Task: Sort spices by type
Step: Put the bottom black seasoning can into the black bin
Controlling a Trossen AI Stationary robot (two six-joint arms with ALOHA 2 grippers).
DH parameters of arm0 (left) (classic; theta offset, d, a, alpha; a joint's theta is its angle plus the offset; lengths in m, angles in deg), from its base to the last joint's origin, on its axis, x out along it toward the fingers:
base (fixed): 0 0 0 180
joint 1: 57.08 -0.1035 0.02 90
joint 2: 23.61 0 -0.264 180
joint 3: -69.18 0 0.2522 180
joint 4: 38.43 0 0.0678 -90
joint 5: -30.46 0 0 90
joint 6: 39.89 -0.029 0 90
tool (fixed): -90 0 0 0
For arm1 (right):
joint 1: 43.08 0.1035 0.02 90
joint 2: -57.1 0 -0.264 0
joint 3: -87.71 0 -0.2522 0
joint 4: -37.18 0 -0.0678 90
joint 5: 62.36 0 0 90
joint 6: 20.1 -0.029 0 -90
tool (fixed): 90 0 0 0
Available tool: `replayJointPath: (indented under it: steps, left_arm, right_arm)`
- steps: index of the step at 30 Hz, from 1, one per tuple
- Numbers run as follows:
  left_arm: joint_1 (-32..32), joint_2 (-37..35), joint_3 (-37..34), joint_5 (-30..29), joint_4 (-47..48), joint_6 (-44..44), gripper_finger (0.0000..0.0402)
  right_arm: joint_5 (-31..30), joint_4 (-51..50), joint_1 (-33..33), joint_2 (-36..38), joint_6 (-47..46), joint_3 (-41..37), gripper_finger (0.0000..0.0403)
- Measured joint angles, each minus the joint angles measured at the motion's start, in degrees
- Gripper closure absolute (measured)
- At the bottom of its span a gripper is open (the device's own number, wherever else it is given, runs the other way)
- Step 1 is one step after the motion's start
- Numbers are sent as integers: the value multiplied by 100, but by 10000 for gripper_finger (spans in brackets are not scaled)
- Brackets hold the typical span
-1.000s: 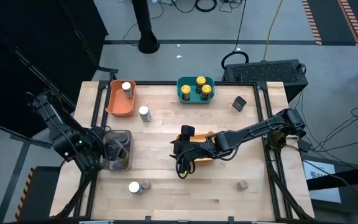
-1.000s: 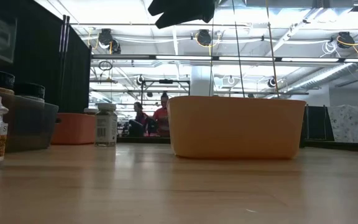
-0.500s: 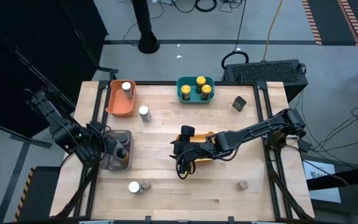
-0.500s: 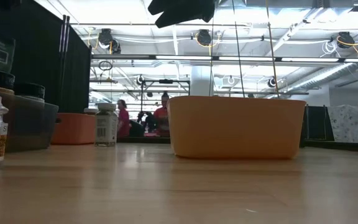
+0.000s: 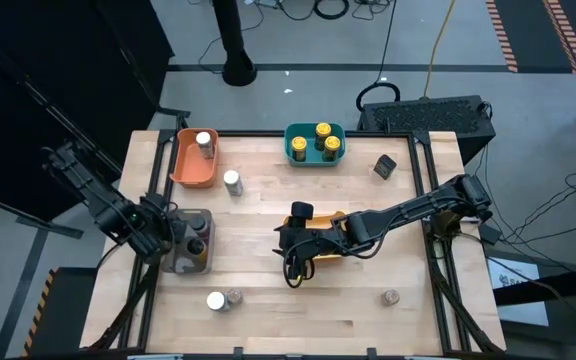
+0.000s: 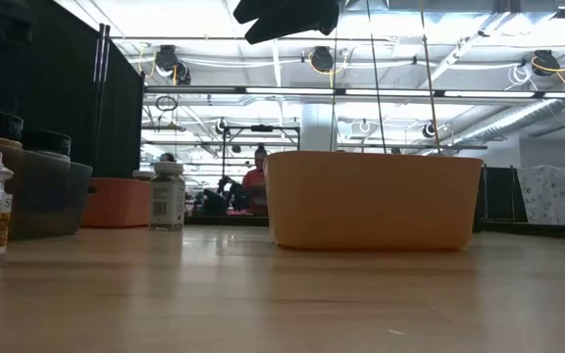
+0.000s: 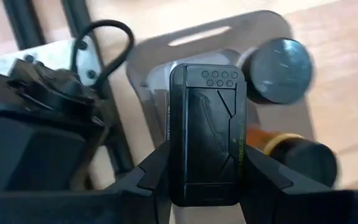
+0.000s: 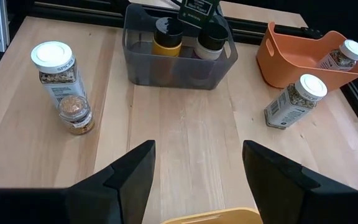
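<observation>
My left gripper [image 7: 207, 177] is at the table's left, over the left end of the grey bin [image 5: 196, 262], shut on a black rectangular-capped spice jar [image 7: 207, 124]. Two black-lidded jars [image 7: 281, 70] stand in that bin. My right gripper [image 8: 197, 168] hangs open with nothing between its fingers above the yellow bin [image 5: 326, 247] at mid-table. Three yellow-lidded jars sit in the teal bin [image 5: 296, 150]. A white-lidded jar [image 5: 205, 141] lies in the orange bin [image 5: 188, 165]. Another white-lidded jar [image 5: 232, 181] stands on the table beside it. My left gripper pinches the black jar between its two fingers, one on each long side of the cap [image 7: 178, 168]. The fingers come from above, pointing steeply down. The jar hangs upright over the grey bin; its body is hidden under the cap.
A white-lidded jar [image 5: 215, 300] and a small jar [image 5: 235, 297] stand near the front edge at the left. Another small jar [image 5: 390, 296] stands at the front right. A black jar [image 5: 384, 166] lies at the far right. Bare wood lies between the bins.
My left gripper, still shut on the black jar, has drawn back toward the table's left edge and sunk lower. More of the grey bin and its two jars shows in the high view. People in the room behind have walked.
</observation>
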Motion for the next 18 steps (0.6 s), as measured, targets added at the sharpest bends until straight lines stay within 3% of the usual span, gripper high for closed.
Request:
replayJointPath:
  steps: [18]
  left_arm:
    - [1,779,-323,-448,-111,155,265]
  right_arm:
    - [-2,135,-4,0,45,0,177]
